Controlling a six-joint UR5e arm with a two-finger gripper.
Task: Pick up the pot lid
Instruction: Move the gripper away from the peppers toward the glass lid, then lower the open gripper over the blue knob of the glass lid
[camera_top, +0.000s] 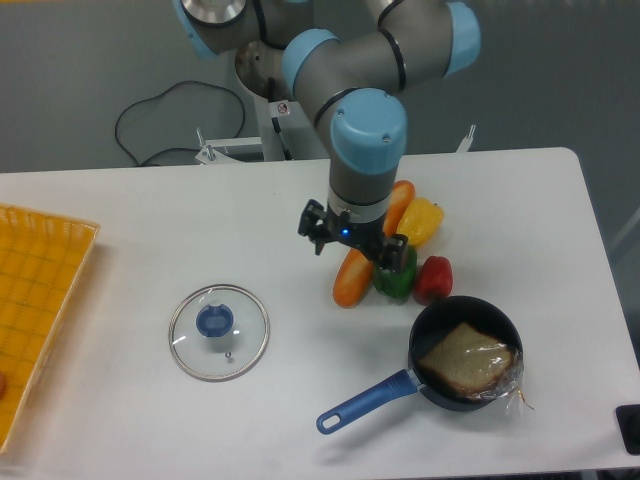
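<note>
The pot lid (250, 345), clear glass with a pale rim and a blue knob (214, 321), lies flat on the table at the left of the view. My gripper (353, 252) points down above the toy vegetables, up and to the right of the lid and apart from it. Its two dark fingers stand wide apart, open, with nothing held between them that shows.
A black pan (418, 335) with a blue handle (366, 402) holds a brown item in clear wrap at the lower right. Orange (352, 280), green (397, 283), red (434, 279) and yellow (424, 221) toys lie behind it. A yellow crate (40, 290) stands far left.
</note>
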